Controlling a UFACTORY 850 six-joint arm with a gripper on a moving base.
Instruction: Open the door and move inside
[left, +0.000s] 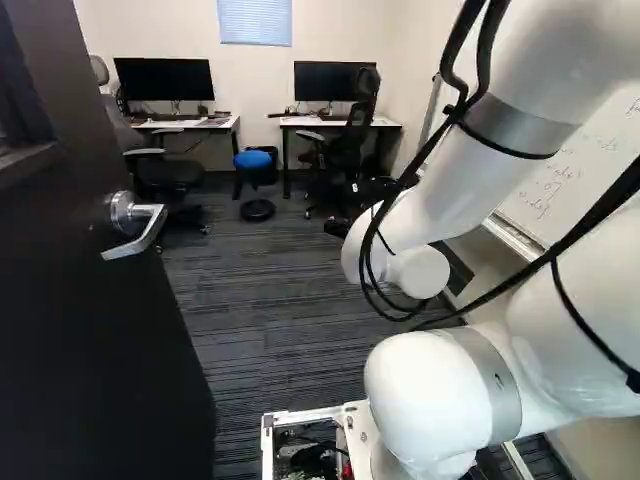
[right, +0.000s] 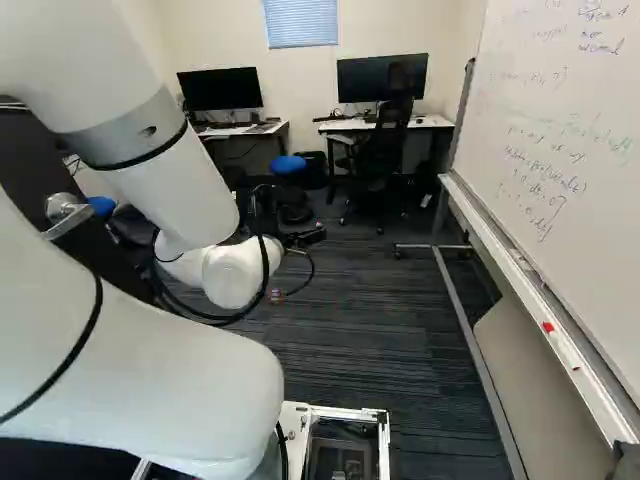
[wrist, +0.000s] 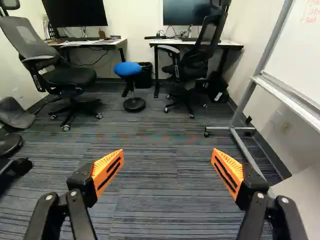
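Dark door, standing open
The door (left: 100, 330) is a flat, near-black leaf, upright at the left of the left base view, its free edge toward the middle; in the right base view only part of it shows, at the left. On its face, near that free edge, sits a shiny silver lever handle (left: 141, 237) with a round base, its grip bent back across the leaf; whether it is pressed down cannot be told.

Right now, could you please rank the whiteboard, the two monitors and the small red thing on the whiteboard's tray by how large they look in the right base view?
1. Whiteboard
2. Left-hand monitor and right-hand monitor: too alike to rank
3. Small red thing
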